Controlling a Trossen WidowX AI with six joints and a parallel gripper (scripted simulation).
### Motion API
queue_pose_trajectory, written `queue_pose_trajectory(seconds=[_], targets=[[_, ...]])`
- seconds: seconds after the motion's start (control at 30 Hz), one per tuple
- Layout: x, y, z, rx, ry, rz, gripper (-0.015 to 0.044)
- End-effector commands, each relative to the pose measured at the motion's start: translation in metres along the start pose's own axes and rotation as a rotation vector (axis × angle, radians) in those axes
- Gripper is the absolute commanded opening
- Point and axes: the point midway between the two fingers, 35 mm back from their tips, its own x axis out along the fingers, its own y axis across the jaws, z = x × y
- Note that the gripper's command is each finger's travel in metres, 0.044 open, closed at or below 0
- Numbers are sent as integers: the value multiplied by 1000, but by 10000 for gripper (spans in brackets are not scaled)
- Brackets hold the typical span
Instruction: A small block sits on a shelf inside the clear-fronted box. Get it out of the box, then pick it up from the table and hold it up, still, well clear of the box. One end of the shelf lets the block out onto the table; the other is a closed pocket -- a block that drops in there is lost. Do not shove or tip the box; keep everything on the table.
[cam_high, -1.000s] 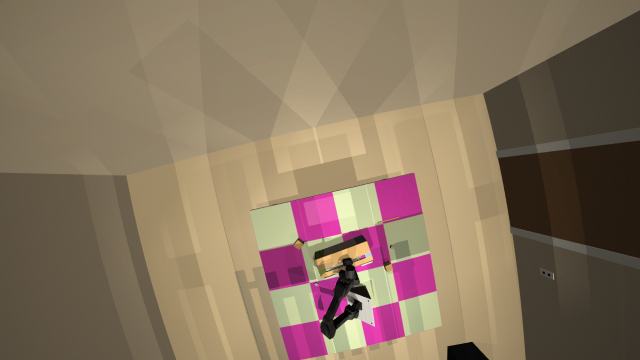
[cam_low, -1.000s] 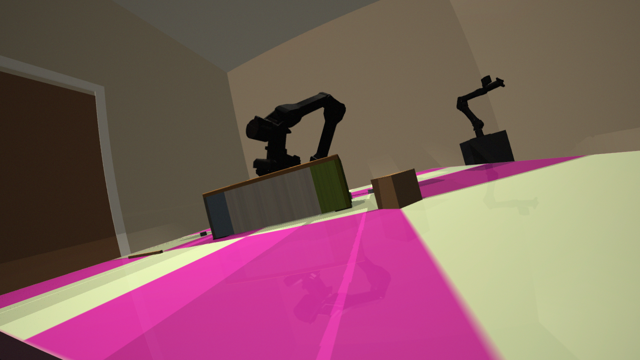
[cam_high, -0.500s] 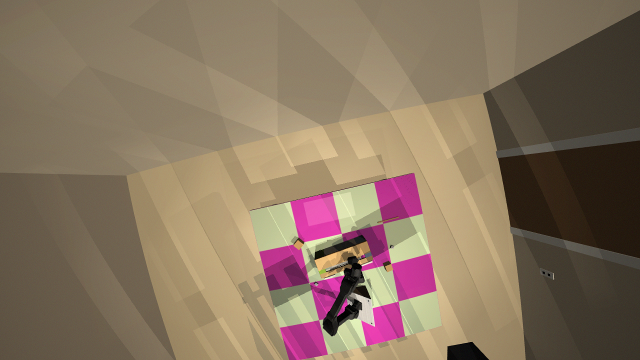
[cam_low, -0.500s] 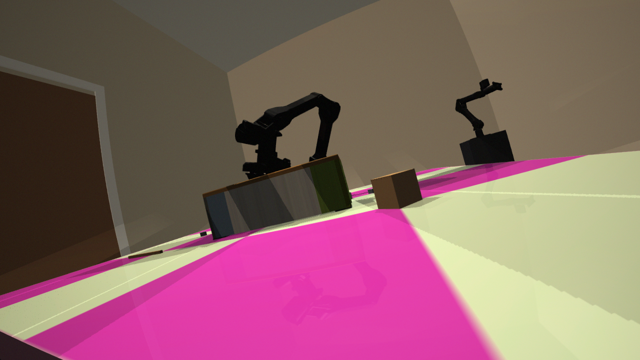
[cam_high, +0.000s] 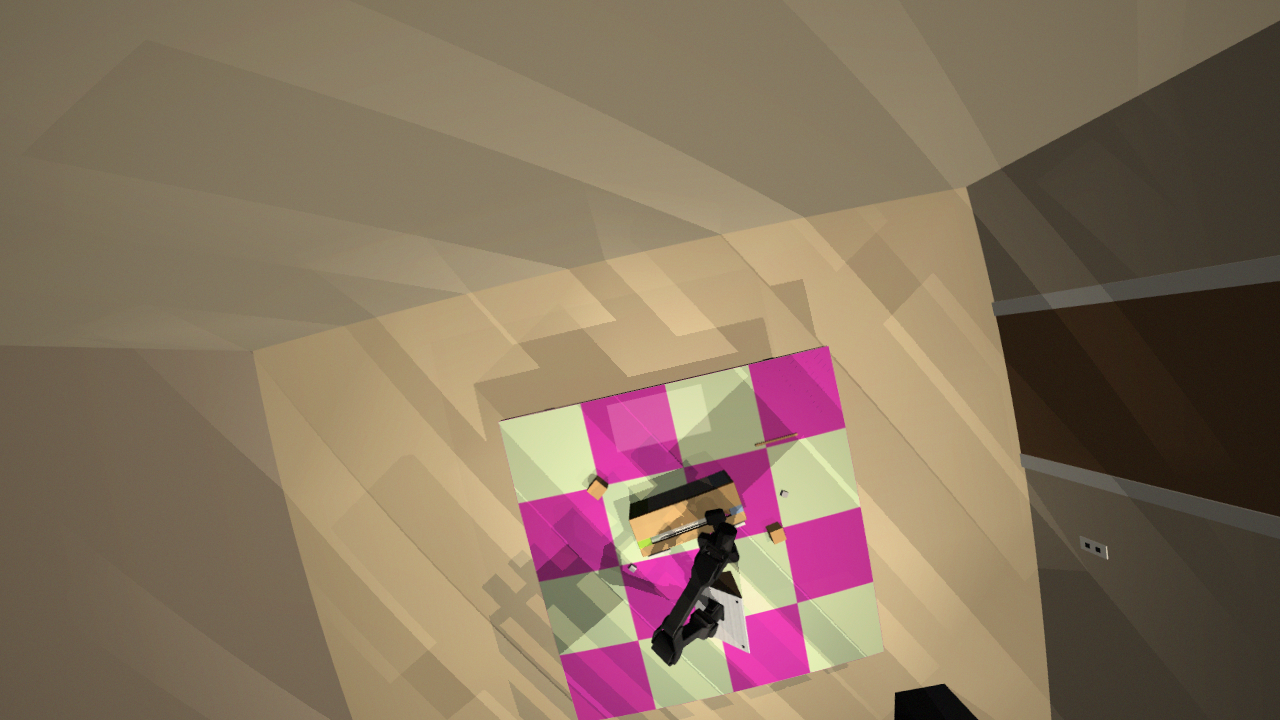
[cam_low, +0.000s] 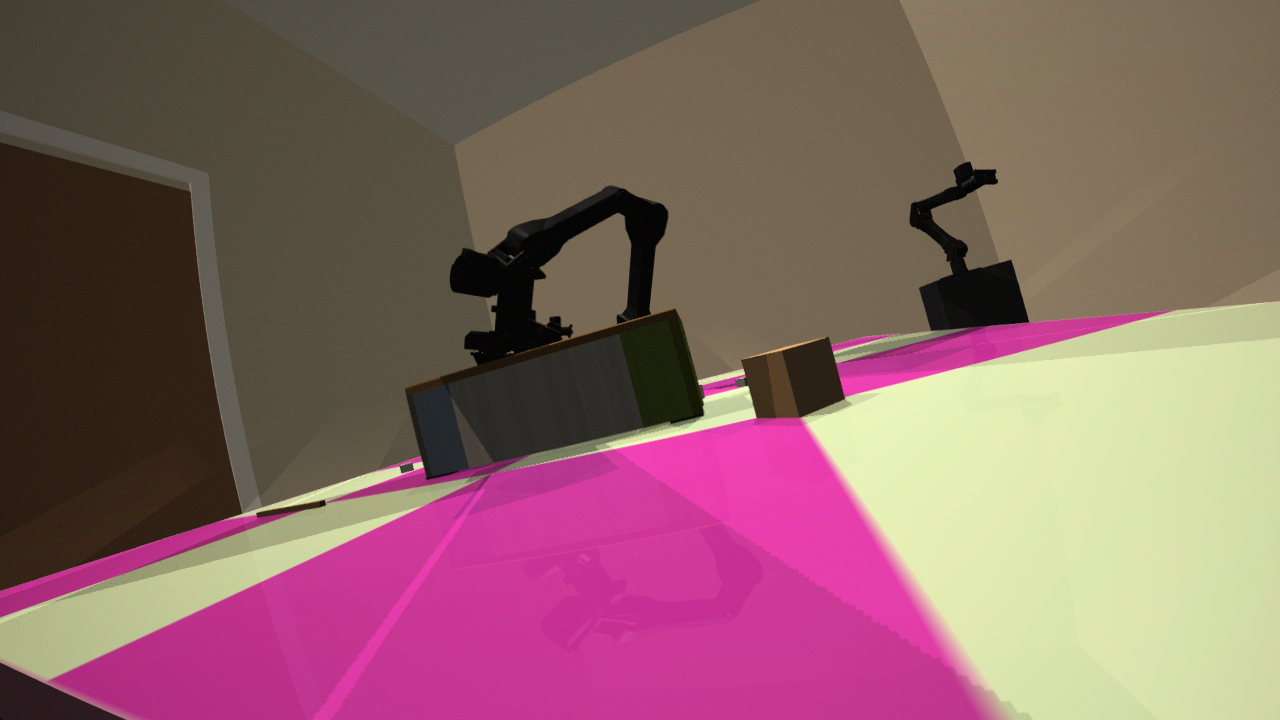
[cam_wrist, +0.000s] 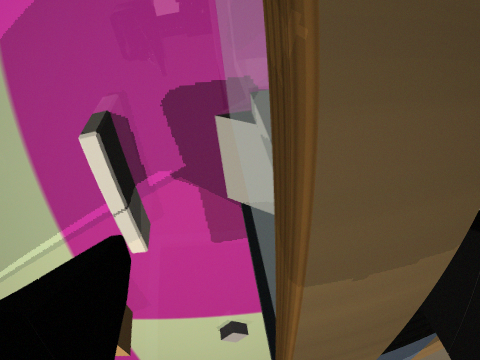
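The box (cam_high: 657, 522) (cam_low: 546, 394) (cam_wrist: 380, 150) stands on the checkered table, with a wooden top, grey back and blue and green end sections. In the wrist view its top fills the right side. A pale panel (cam_wrist: 245, 155) shows at its front edge. My gripper (cam_high: 714, 516) (cam_wrist: 250, 230) is open and empty, at the box's front edge near the blue end. The fingers stand on either side of the top's edge in the wrist view. In the exterior view the box partly hides the gripper. I cannot make out the block on the shelf; the top hides the inside.
A white-topped bar (cam_wrist: 107, 175) lies on the table before the box. Orange cubes (cam_high: 597, 487) (cam_high: 776, 533) stand beyond both ends. Small grey cubes (cam_high: 784, 493) (cam_high: 631, 567) and a thin stick (cam_high: 776, 439) (cam_low: 290, 508) lie around. Another arm (cam_low: 935, 234) stands farther off.
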Motion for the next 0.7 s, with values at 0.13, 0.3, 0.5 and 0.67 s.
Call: queue_pose_trajectory(seconds=[0.13, 0.3, 0.5, 0.67], targets=[[3, 0, -9, -3, 3, 0, 400], [-27, -1, -20, 1, 3, 2, 400], [-56, 1, -28, 3, 1, 4, 400], [-52, 1, -31, 167, -5, -17, 321]])
